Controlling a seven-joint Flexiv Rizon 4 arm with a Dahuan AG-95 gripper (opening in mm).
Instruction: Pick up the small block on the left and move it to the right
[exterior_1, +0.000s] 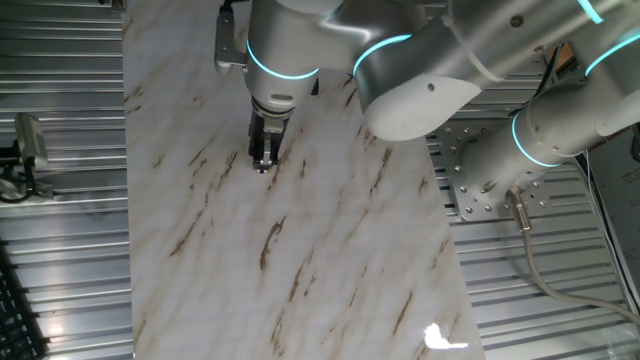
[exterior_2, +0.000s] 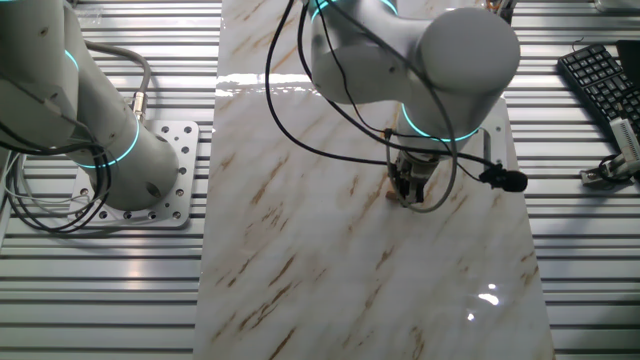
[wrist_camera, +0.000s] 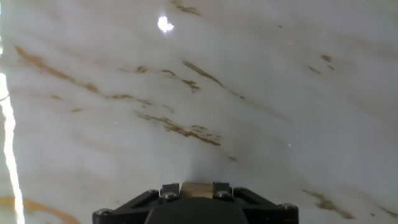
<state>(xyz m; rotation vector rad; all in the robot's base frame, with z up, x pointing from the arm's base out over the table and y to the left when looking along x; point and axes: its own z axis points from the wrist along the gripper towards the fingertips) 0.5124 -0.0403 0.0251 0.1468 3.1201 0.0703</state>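
Light-brown wood shows between the black fingertips in the hand view: the small block (wrist_camera: 197, 188) sits wedged at six o'clock in that frame, pinched from both sides by the gripper (wrist_camera: 197, 194), whose jaws are drawn in to just the block's width. Above it the marble-patterned tabletop (wrist_camera: 249, 93) spreads out, pale with brown streaks running from ten o'clock toward four, and a bright glint of light sits near twelve.

From one fixed view the gripper (exterior_1: 263, 160) points straight down at the slab (exterior_1: 330, 270), its tips lifted clear of the surface at about eleven o'clock from the slab's middle; the block itself is too small to pick out there. From the other fixed view the gripper (exterior_2: 410, 190) hangs under the bulky white wrist, just to the right of the slab's centre, with a black cable (exterior_2: 300, 120) looping around it. A dark keyboard (exterior_2: 600, 85) lies on the ribbed metal bench at the far right.
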